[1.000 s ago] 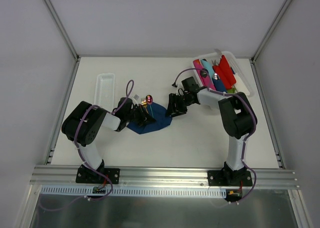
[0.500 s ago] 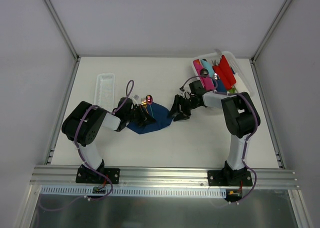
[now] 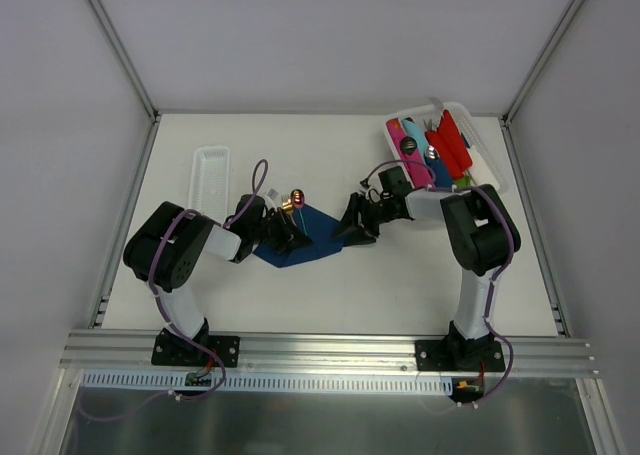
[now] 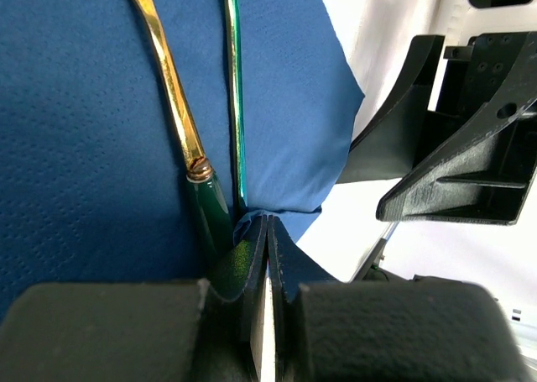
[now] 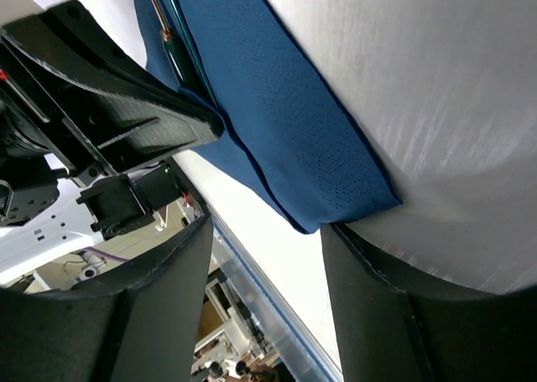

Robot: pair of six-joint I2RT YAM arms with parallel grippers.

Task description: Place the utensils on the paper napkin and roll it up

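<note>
Far out on the outer side of the left jaws, well apart from them, a narrow white tray point(image 3: 210, 180) lies on the table point(image 3: 400, 285). Now the left gripper point(image 4: 267, 231): low over the work, its jaws pressed tight together, and the edge of the paper napkin point(image 4: 84, 147) bunches up right at the tips, nipped between them as far as I can see. The rest of the dark blue sheet spreads flat out ahead of those jaws.

The utensils point(image 4: 180, 122) are on the napkin. There's a gold handle with a dark green end and a slim teal one beside it, both running straight away from the left fingertips. The green end is just beside the left finger. From above, a fork's tined head and a spoon's rounded one show past the napkin's far edge.

On to the right gripper point(image 5: 268, 256): jaws spread, tips down near the table, and the napkin's loose corner pokes into the gap between them, just beside one finger. The two grippers face each other across the sheet.

Behind the right jaws, well apart, a clear bin point(image 3: 490, 170) holds pink, red and blue plastic items point(image 3: 440, 145).
</note>
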